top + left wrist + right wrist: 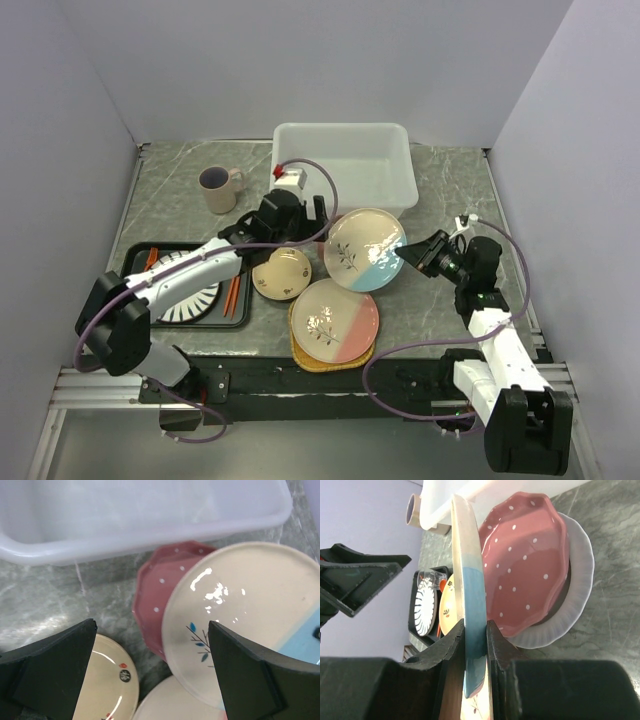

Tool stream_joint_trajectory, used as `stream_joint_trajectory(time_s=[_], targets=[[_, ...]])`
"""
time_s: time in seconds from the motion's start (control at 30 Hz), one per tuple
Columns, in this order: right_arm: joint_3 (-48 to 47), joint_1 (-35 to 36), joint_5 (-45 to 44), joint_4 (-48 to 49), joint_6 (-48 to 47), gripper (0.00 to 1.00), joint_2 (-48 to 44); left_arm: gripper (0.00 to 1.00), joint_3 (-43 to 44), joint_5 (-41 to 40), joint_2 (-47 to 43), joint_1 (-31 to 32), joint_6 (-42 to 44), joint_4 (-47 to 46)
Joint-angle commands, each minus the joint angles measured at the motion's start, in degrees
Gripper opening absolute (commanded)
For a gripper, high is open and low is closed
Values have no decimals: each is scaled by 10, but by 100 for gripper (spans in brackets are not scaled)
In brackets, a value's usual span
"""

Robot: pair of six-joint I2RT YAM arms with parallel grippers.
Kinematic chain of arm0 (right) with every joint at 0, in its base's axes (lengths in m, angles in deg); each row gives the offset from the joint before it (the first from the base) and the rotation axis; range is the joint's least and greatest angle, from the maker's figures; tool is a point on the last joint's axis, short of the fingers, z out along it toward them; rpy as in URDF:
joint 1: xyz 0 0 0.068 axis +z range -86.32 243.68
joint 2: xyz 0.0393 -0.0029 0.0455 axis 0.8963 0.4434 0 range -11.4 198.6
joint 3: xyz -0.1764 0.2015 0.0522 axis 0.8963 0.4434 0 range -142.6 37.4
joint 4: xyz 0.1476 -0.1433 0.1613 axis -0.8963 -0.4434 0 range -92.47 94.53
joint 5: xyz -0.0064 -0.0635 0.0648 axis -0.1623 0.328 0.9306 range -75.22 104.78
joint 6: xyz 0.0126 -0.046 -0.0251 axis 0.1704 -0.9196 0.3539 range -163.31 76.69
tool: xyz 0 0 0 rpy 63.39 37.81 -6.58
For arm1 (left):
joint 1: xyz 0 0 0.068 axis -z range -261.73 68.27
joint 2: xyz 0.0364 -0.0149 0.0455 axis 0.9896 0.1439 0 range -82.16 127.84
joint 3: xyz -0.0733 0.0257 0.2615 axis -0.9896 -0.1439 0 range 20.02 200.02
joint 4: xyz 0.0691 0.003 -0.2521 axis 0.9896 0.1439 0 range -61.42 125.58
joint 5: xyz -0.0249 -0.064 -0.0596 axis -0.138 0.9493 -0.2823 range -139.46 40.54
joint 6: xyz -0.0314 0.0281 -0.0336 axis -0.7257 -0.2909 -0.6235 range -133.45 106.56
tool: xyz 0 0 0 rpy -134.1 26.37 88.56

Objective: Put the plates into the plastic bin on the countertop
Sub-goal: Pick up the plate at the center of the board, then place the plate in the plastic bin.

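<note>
Far left: black tray holding a striped white plate with orange sticks beside it. A mug stands behind it on the counter. Left gripper hovers just in front of the plastic bin, fingers spread wide, gripping nothing. A small tan plate lies below it. The bin sits at the back centre, and every plate in view is outside it. At the front centre, a cream-and-pink plate is stacked on an orange squarish plate. Right of that, a cream-and-blue plate sits near the bin's front wall, over a pink dotted plate that rests on a plain white plate. Right gripper has its fingers pinched on the cream-and-blue plate's blue edge.
</note>
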Motion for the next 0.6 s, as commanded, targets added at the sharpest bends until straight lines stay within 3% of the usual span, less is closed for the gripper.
stream_joint_trajectory(time_s=[0.0,0.57], targets=[[-57,1,26,63,19,0,-14,99,-7,0,-48,-37,12,1],[-150,77,7,105,29,0,89,99,-62,73,-79,-143,12,-14]])
